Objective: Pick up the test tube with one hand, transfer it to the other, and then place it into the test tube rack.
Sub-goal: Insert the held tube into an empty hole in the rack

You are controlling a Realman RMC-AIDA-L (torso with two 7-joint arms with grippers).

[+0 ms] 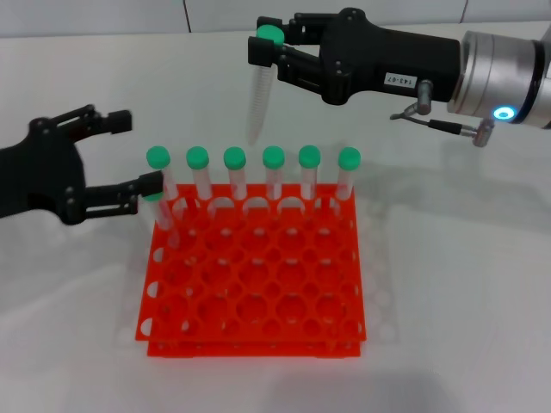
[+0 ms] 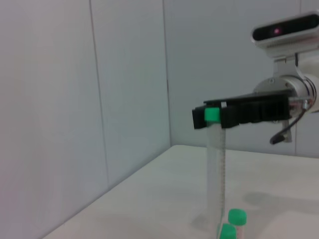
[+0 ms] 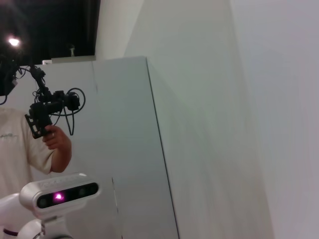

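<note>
My right gripper [image 1: 263, 43], the one with the white label strip, is shut on the test tube [image 1: 257, 99] at its green cap. It holds the tube upright in the air behind the orange-red test tube rack [image 1: 250, 348]. The left wrist view shows the same grip [image 2: 214, 117] with the tube [image 2: 216, 169] hanging below it. My left gripper [image 1: 136, 153] is open and empty at the rack's back left corner. Its lower finger [image 1: 129, 191] is close to the leftmost racked tube [image 1: 158, 159].
Several green-capped tubes [image 1: 274, 159] stand in the rack's back row; two caps show in the left wrist view [image 2: 237, 216]. The rack's front rows are open holes. The right wrist view shows only walls, a person [image 3: 47, 139] and the robot's left wrist camera [image 3: 60, 194].
</note>
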